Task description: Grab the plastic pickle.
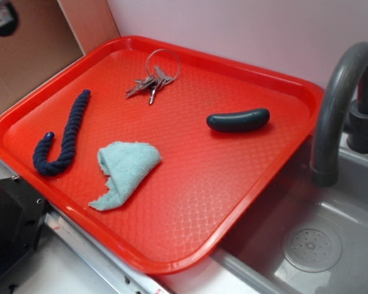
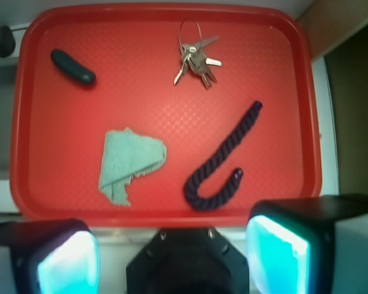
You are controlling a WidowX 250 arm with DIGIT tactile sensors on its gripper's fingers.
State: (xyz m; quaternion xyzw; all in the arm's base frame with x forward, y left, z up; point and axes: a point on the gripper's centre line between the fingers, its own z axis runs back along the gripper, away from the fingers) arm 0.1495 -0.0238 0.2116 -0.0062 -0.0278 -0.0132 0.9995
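The plastic pickle [image 1: 238,120] [image 2: 73,67] is a small dark teal piece lying flat on the red tray [image 1: 190,202] [image 2: 172,116], toward the tray's right side in the exterior view and at its upper left in the wrist view. My gripper [image 2: 172,254] hangs high above the tray's near edge, well away from the pickle. It is open, with nothing between its two glowing cyan pads [image 2: 276,251]. Only a dark part of the gripper shows in the exterior view, at the top left corner.
On the tray also lie a navy braided rope [image 1: 61,138] [image 2: 224,159], a light blue cloth [image 1: 124,171] [image 2: 130,162] and a bunch of keys [image 1: 152,79] [image 2: 196,58]. A grey sink [image 1: 319,245] with a dark faucet [image 1: 337,104] adjoins the tray's right edge.
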